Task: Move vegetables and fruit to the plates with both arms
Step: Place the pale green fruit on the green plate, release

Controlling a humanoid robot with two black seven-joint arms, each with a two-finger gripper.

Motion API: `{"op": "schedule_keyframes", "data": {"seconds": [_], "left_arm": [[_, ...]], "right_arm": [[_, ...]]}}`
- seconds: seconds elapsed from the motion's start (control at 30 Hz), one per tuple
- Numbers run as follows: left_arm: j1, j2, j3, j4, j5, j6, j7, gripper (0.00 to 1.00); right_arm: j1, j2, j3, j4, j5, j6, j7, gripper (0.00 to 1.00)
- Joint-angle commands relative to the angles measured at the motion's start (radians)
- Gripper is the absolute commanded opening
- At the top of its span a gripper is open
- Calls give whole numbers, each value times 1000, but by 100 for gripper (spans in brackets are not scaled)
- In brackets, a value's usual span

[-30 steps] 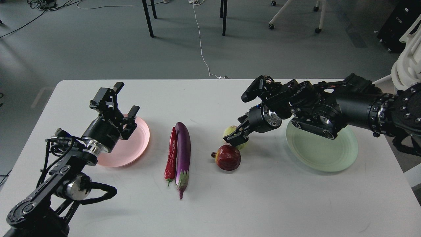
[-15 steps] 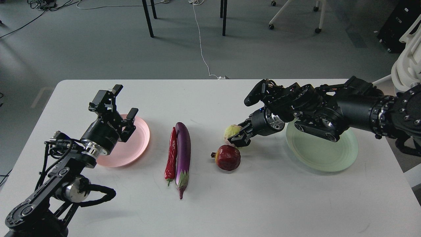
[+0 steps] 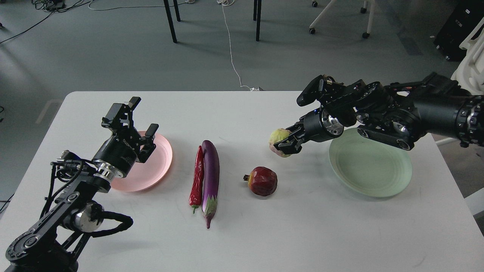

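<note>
A robotics lab in an office-like room.

A plain white counter (image 3: pixel 325 234) stands on a grey floor (image 3: pixel 113 49), with bare black table legs (image 3: pixel 170 20) behind it and a rolling chair base (image 3: pixel 340 17) on castors at the far right. Loose cables (image 3: pixel 49 4) lie tangled in the far left corner, and a white cord (image 3: pixel 231 53) trails over the floor to the counter's back edge. A dark case (image 3: pixel 459 26) sits at the right edge. Two black arms reach over the counter, where fake produce and two plates (image 3: pixel 370 168) are laid out like a test setup rather than a meal.
</note>
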Motion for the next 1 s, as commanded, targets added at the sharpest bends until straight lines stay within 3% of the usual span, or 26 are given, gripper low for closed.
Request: {"op": "schedule_keyframes", "data": {"seconds": [0.0, 0.2, 0.63, 0.73, 0.87, 0.97], "left_arm": [[-1, -6, 2, 0, 2, 0, 2, 100], [-3, -15, 10, 0, 2, 0, 2, 100], [-12, -17, 19, 0, 3, 0, 2, 100], [-10, -17, 19, 0, 3, 0, 2, 100], [-10, -18, 19, 0, 3, 0, 2, 100], [-12, -17, 19, 0, 3, 0, 2, 100]], "right_arm": [[24, -101, -4, 38, -42, 0, 0, 47], [-46, -207, -23, 6, -179, -2, 0, 48], [-163, -251, -24, -100, -216, -51, 0, 51], [-177, -248, -23, -109, -214, -64, 0, 63], [-203, -240, -23, -143, -214, -81, 0, 67], [-206, -243, -21, -143, -214, -86, 0, 75]]}}
